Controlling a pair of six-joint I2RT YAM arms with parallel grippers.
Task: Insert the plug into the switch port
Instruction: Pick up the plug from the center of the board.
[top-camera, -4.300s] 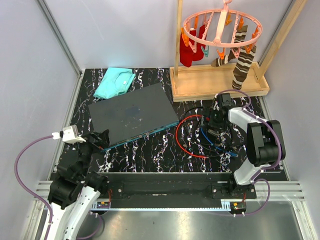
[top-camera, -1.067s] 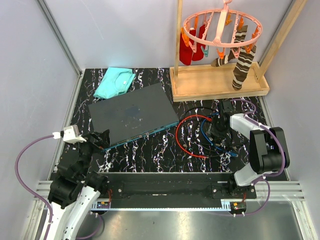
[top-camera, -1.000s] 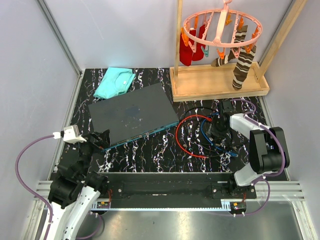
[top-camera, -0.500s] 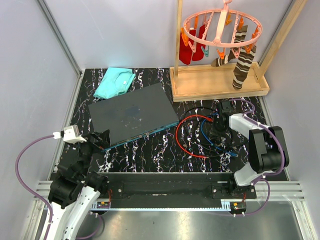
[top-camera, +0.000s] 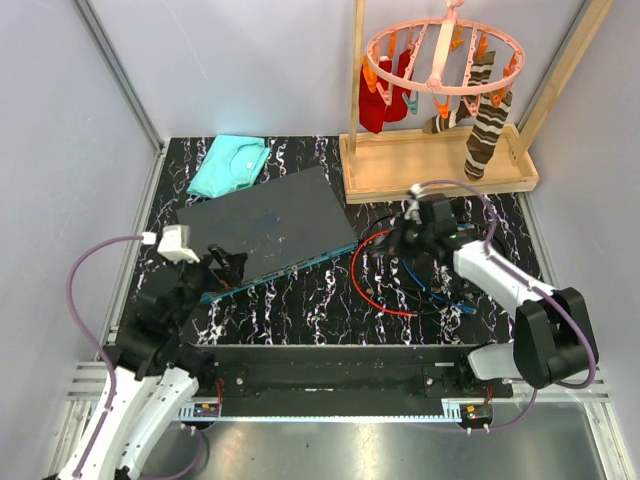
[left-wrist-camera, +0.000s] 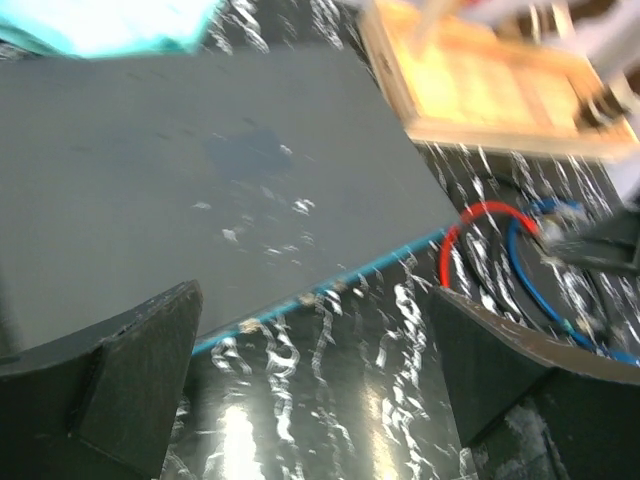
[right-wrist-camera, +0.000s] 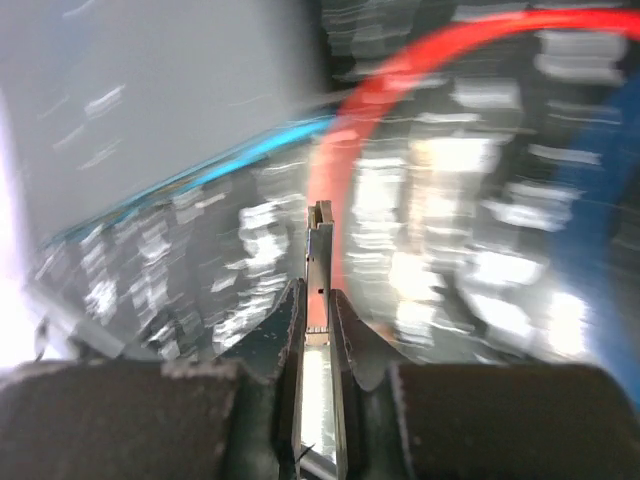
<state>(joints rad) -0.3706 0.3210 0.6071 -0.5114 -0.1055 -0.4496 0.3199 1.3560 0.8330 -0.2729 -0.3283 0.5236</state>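
Pinching plug (right-wrist-camera: 320, 250) in right gripper (right-wrist-camera: 318, 315), centre frame, tip aimed toward switch (top-camera: 265, 225) at centre left, likely for insertion. Spread wide at its lower-left corner: left gripper (top-camera: 226, 268), probably bracing.

No legible text, label, brand, number or sign in any view. The switch (top-camera: 262, 228) shows no readable marking; both wrist views are blurred.

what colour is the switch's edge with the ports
Teal-blue edge, on a dark grey switch; it shows best in the top external view.
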